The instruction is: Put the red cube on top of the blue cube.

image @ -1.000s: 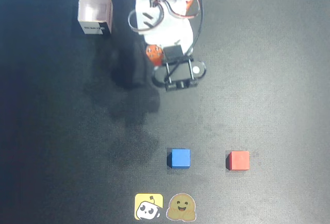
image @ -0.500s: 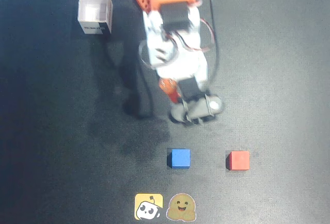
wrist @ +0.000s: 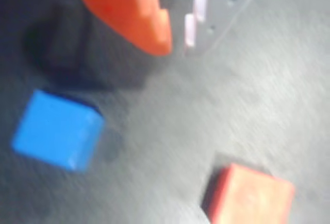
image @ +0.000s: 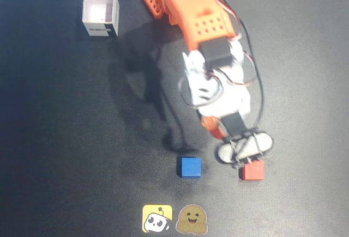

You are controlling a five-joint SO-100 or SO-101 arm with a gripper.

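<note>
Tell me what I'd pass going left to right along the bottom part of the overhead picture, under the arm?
Yellow sticker → blue cube → brown smiley sticker → red cube, with the gripper just above it.

The overhead view is evenly lit and fairly sharp, with the orange-and-white robot arm (image: 210, 57) casting soft, spread shadows to its left across the dark matte counter (image: 65, 139). The wrist view is smeared, probably by motion: the small matte blue cube (wrist: 56, 130) and small matte red cube (wrist: 251, 195) have fuzzy edges, each with a short dark shadow beside it.
</note>
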